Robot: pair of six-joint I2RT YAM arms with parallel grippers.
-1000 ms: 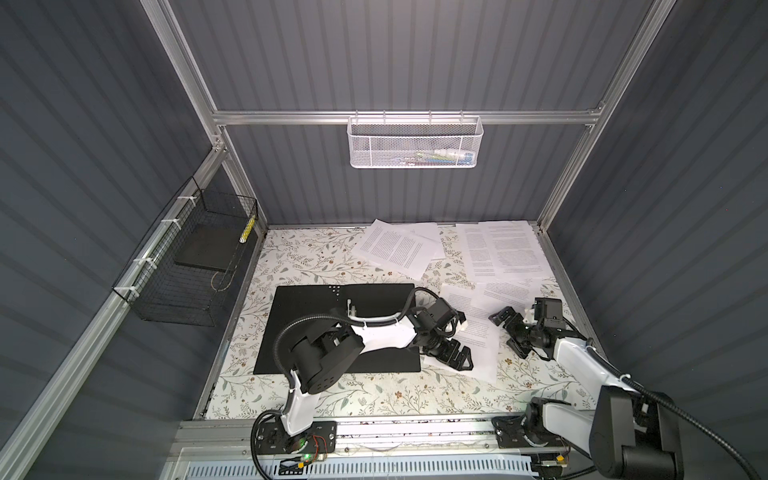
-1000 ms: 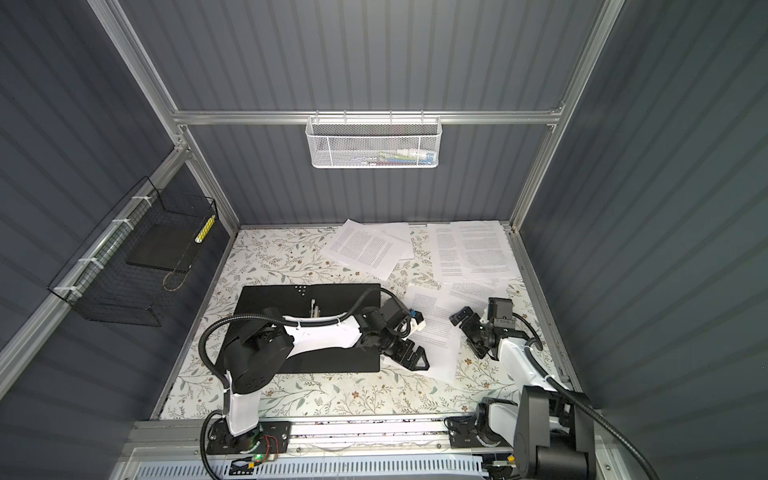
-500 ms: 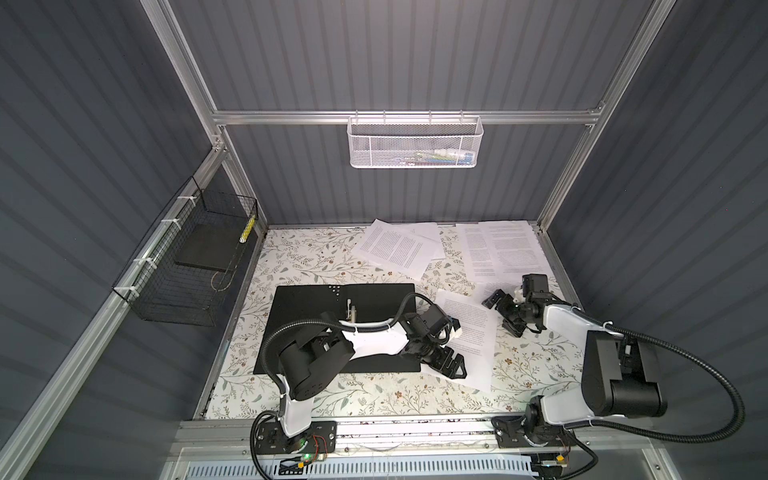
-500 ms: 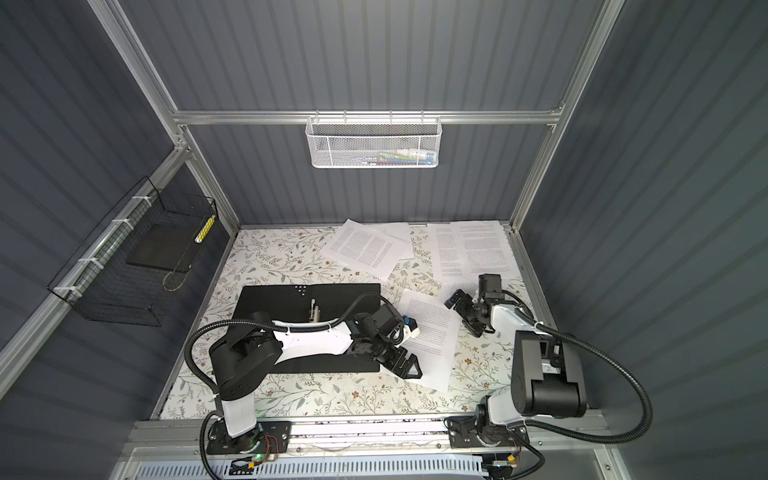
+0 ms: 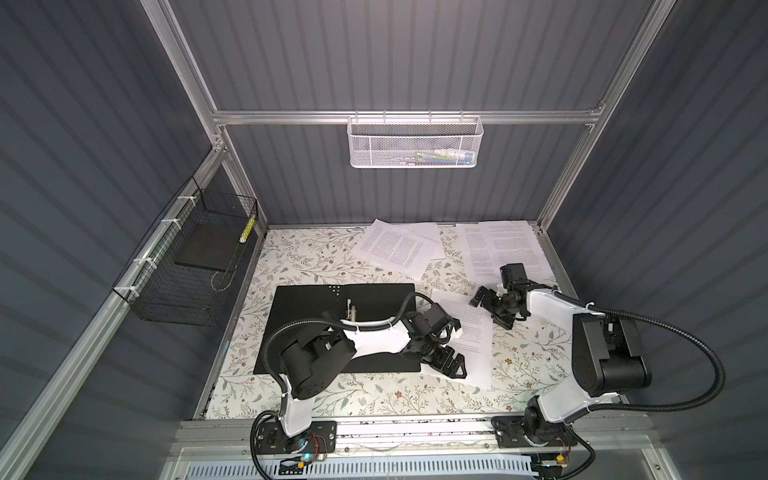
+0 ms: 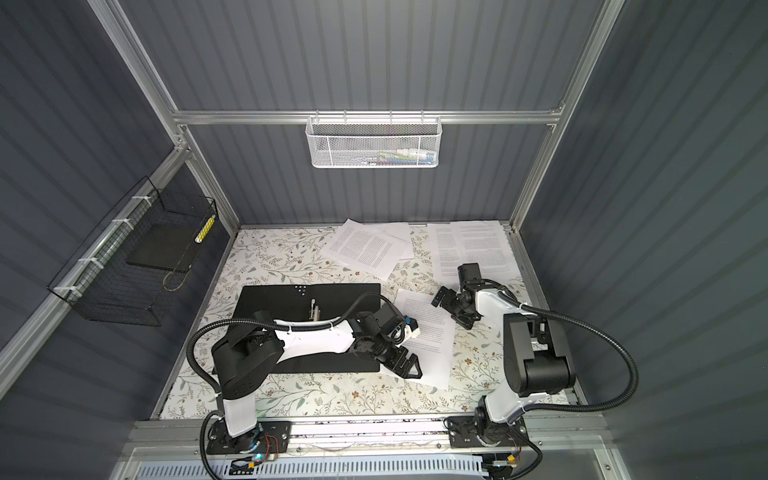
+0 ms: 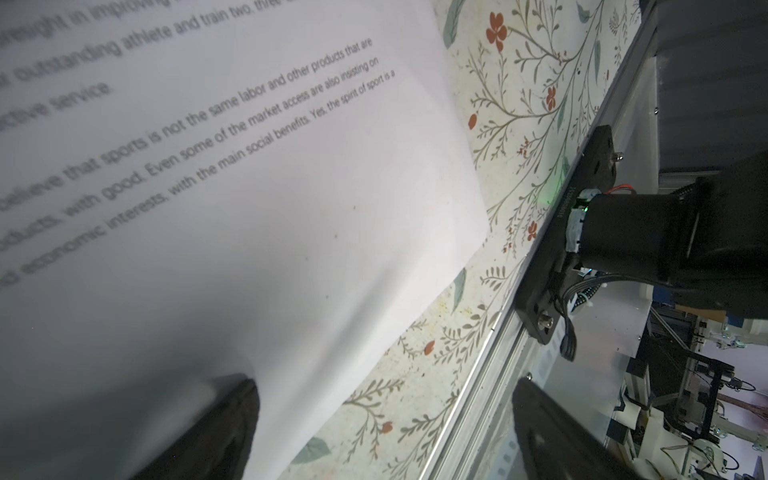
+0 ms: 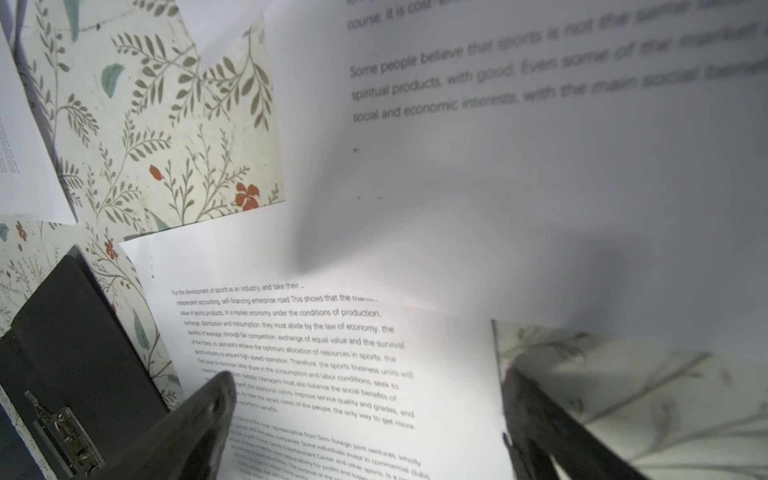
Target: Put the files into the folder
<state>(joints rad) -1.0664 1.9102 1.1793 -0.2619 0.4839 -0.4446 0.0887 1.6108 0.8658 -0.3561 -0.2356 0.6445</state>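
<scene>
So, bench (image 5: 316,266): flat rectangle under a pale floral print with green leaves and red blossoms; one.
Wire basket (image 5: 183,291): black open-grid box strapped to the left rail; one, holding one dark grey slab (image 5: 203,249).
Folder (image 5: 316,303): thin, matte black rectangle lying flat on the left half of the bench, with the left arm reaching across it; one.
Mesh basket (image 5: 415,143): white perforated metal, long with rounded ends, hung on the back rail; one.
Files (image 5: 395,249): smooth white sheets printed with blocks of small black text. Five can be counted in both top views: two overlapped at the back middle, two overlapped at the back right, and one middle sheet (image 5: 465,328) just right of the Folder. All lie off the Folder. The left arm hides whether the middle sheet touches it.
Right gripper (image 5: 492,309): black, with two angular fingers; jaws spread wide and released, over the far right edge of the middle sheet.
Left gripper (image 5: 453,368): same build; jaws spread wide and released, low over the near left corner of the middle sheet.
Clip (image 5: 352,311): small bright metal bar at the middle of the Folder; one.
Dots (image 5: 336,289): a pale cluster near the back edge of the Folder, too small to count.
</scene>
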